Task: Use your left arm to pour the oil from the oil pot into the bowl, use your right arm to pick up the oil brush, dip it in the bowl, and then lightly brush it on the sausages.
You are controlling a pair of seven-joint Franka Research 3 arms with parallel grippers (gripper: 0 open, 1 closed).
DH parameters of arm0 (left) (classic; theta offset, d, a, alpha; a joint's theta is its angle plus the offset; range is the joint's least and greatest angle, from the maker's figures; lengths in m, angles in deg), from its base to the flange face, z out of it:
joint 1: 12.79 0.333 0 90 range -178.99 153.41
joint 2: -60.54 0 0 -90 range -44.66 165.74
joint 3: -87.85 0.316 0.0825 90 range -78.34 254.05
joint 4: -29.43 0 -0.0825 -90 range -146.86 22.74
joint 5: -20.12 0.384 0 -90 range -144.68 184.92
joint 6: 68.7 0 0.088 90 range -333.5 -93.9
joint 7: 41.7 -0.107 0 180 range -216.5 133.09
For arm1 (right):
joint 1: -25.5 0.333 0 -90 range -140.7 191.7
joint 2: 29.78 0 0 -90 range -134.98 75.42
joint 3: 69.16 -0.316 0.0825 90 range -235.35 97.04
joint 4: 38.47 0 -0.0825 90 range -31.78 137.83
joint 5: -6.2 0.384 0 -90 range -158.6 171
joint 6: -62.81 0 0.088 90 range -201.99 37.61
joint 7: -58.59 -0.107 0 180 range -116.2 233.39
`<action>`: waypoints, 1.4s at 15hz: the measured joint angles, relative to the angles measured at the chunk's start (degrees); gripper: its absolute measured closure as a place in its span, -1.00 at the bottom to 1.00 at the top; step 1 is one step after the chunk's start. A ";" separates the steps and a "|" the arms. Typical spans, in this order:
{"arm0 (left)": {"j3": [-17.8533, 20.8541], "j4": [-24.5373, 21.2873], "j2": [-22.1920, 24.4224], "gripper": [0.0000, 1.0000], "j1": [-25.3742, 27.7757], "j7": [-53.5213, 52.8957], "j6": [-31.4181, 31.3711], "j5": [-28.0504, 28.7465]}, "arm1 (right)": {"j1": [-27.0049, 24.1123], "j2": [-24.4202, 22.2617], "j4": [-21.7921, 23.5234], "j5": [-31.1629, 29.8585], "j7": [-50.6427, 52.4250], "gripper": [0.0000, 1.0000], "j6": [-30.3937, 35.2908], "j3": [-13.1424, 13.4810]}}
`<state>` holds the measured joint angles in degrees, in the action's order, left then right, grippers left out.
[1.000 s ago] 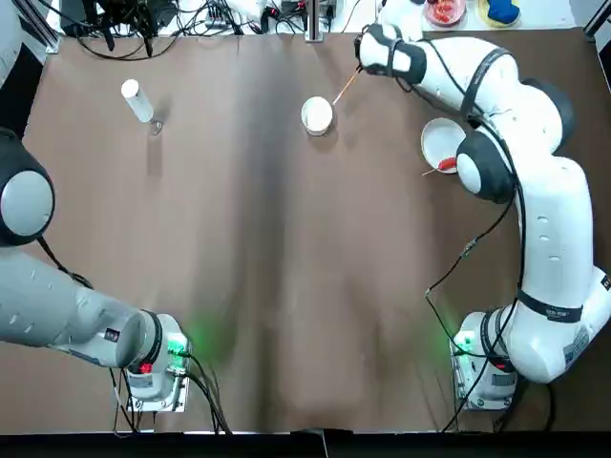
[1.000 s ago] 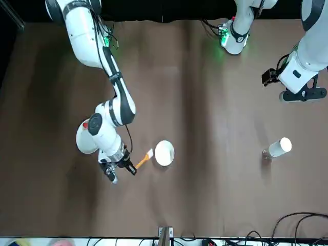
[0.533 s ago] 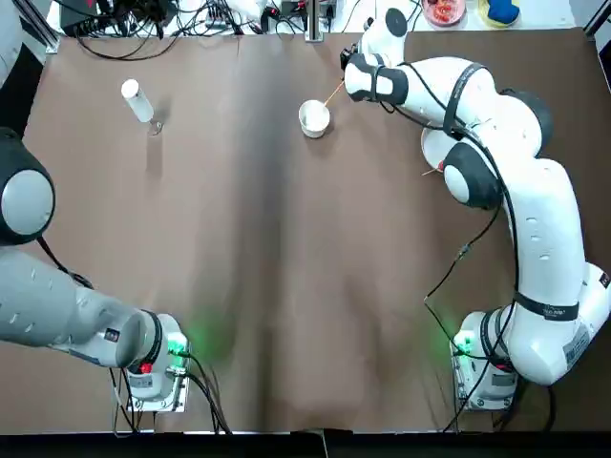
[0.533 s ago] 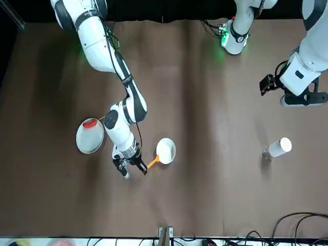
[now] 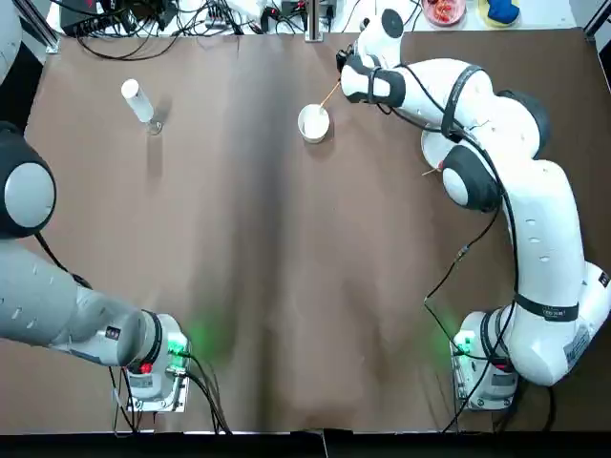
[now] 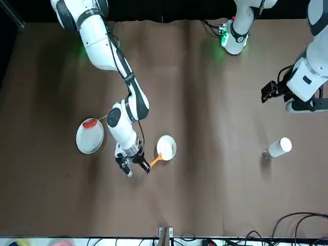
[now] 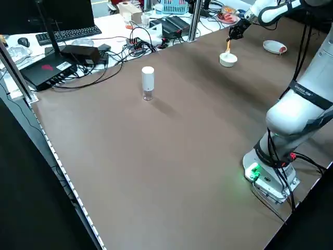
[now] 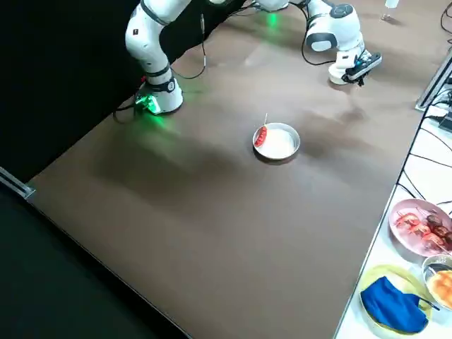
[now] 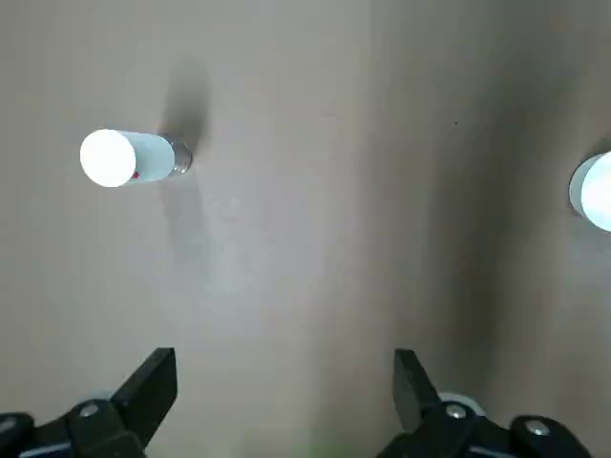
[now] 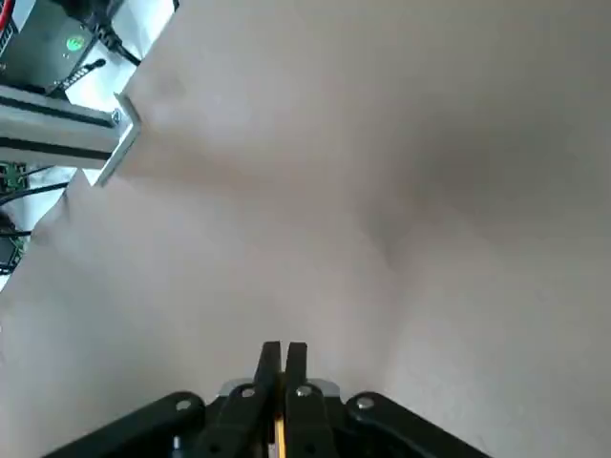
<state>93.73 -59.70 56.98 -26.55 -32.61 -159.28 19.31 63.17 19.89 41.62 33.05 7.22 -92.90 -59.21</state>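
Dipping, top view: you have the right gripper [image 5: 346, 76] at the upper centre of the frame, just beside the bowl [image 5: 313, 123], pinching the oil brush [image 5: 329, 93]; its tip slants down to the bowl's rim. Push lower and you may shove or tip that light bowl.
Oil pot, top view: the oil pot [image 5: 136, 101] stands upright at upper left, well apart from the bowl. Whether oil is in the bowl you cannot tell; a dry dip would waste the stroke.
Front view: the brush's orange handle runs from the right gripper [image 6: 134, 165] to the bowl [image 6: 166, 147] at lower centre. The sausage [image 6: 90, 123] lies on the white plate [image 6: 90, 138] at mid left, near the arm's elbow; a wide swing could clip the plate.
Left gripper, front view: the left gripper [image 6: 268, 92] hangs at the right edge, above the table, idle.
Left side view: bowl [image 7: 228, 60] at upper right, brush [image 7: 228, 48] standing over it; a steep handle can slip in a thin pinch.
Right side view: sausage [image 8: 261, 135] on the plate's [image 8: 282, 144] left rim, at centre; a hard stroke would roll it off.
Left wrist view: fingers [image 9: 153, 386] spread wide, nothing between; the oil pot [image 9: 129, 157] sits far off.
Right wrist view: fingers [image 10: 270, 367] clenched on the yellow handle; watch for twist.
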 joint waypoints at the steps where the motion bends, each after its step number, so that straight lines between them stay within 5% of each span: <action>1: 0.00 0.00 -0.07 -1.00 0.02 -0.02 -0.19 0.00 | 0.25 0.00 0.00 0.00 -0.10 0.90 0.00 -0.01; 17: 0.05 0.04 -0.05 -1.00 1.07 -0.16 -0.29 0.00 | 1.91 0.44 1.08 -0.01 -0.27 0.84 0.24 -0.06; 21: 0.07 0.14 0.08 -1.00 1.07 -0.16 -0.29 0.00 | 1.91 0.39 1.14 -0.03 0.43 0.23 0.23 0.06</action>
<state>93.80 -59.56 57.06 -25.47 -32.77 -159.57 19.31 65.08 20.29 42.76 33.01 7.65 -92.66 -59.15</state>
